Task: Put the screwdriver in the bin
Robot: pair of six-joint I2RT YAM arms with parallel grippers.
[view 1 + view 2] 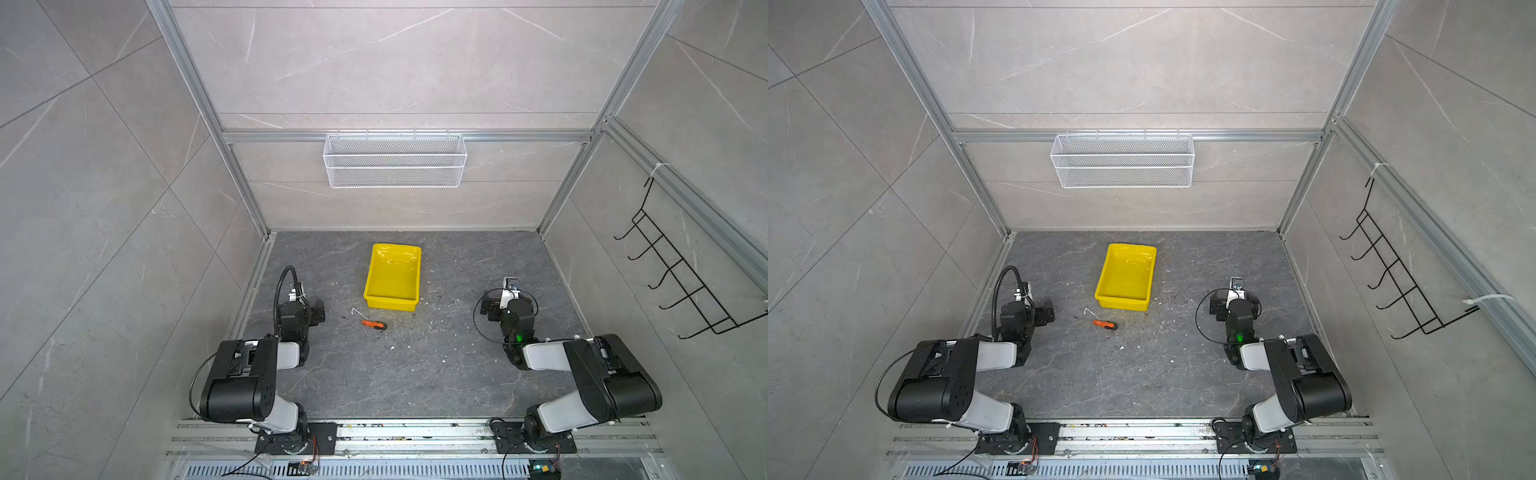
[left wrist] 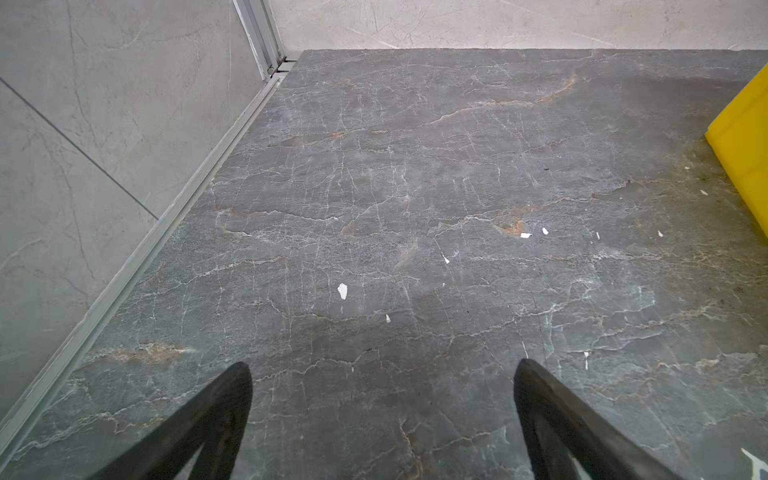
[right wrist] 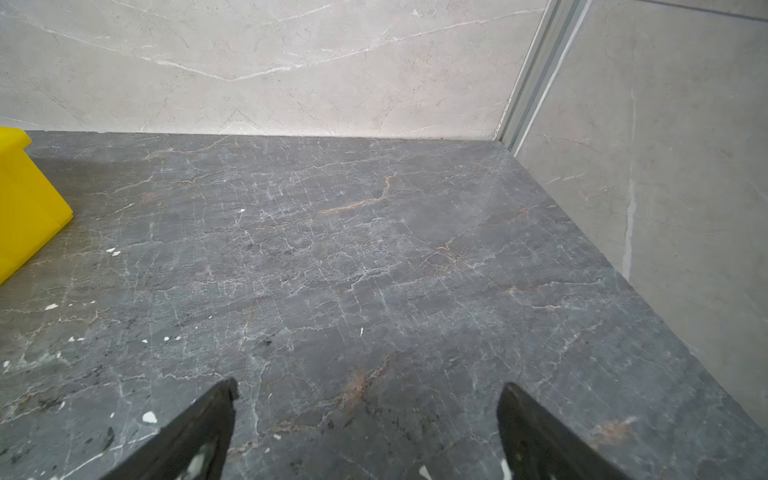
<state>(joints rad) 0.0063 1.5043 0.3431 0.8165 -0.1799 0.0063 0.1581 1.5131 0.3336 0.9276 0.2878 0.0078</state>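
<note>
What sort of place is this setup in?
Probably a robot test cell dressed like a tiled room: the left arm and right arm bolted to an aluminium base rail, stone-look panels held in metal framing, and a mesh basket and hook rack hung on the walls.

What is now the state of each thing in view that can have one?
bin: upright, empty.
screwdriver: lying flat on the table, outside the bin, not held.
left hand: open, empty.
right hand: open, empty.
wire basket: hanging on the back wall, looks empty.
</note>
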